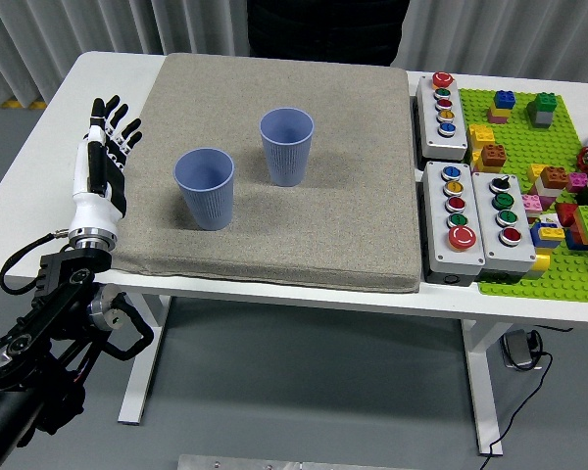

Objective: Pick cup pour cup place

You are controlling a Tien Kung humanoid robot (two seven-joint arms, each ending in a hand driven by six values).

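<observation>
Cups first: two blue ribbed tumblers stand upright on the mat [274, 235], a grey felt-like pad covering most of the table [39, 176]. The near cup [206, 188] sits left of the mat's centre; the far cup [286, 145] stands just beyond it and to its right, the two apart and not touching. Both taper toward the base, with fine vertical ridges and a smooth rolled rim.

They look like thin plastic — light, likely to tip at a careless nudge, and a little springy if squeezed hard. The ridges should give the fingers some bite. A sensible hold would wrap the wall about midway up, below the rim, with thumb opposite the fingers; too low and the taper may let it slip upward, too high and the rim could flex. Whether either cup holds anything cannot be told from this angle.

The left hand [103, 162] hovers at the mat's left edge, off to the left of the near cup, fingers spread and pointing away, holding nothing. Its shell is white with black finger segments.

Right of the mat lie grey button boxes [461, 191] with coloured round buttons, and beyond them a green studded baseplate [529, 147] strewn with bricks.
</observation>
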